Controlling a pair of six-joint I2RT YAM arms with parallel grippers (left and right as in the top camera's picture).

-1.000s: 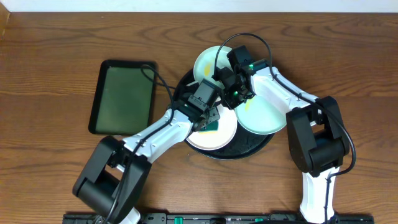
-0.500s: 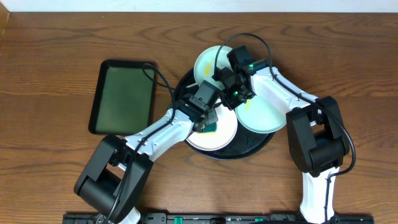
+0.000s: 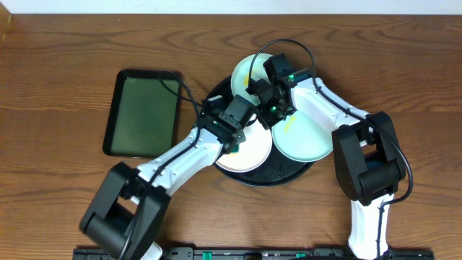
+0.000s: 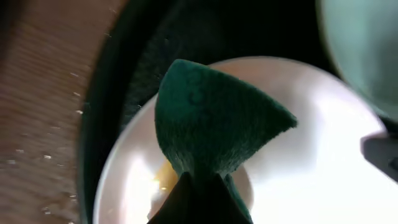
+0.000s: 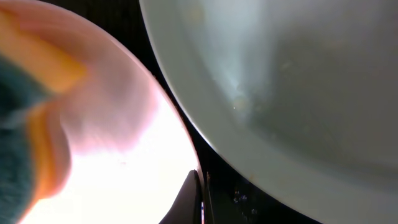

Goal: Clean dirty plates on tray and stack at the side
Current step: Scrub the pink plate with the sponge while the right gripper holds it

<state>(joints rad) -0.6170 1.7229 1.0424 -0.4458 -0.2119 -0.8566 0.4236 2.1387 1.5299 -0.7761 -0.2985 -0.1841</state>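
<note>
The round black tray (image 3: 289, 170) holds a white plate (image 3: 249, 155) at its front left and a mint plate (image 3: 310, 137) with yellow smears at its right. A second mint plate (image 3: 245, 72) lies on the tray's far edge. My left gripper (image 3: 234, 141) is shut on a green sponge (image 4: 211, 124) and presses it on the white plate (image 4: 311, 155), over a yellowish smear. My right gripper (image 3: 268, 121) is shut on the white plate's rim (image 5: 124, 180), beside the right mint plate (image 5: 298, 81).
A rectangular black tray with a dark green floor (image 3: 142, 112) lies on the wooden table to the left. Both arms cross over the round tray, whose rim shows in the left wrist view (image 4: 102, 124).
My left gripper has slid the sponge a little to the left across the white plate. The right gripper has kept its place at the rim.
</note>
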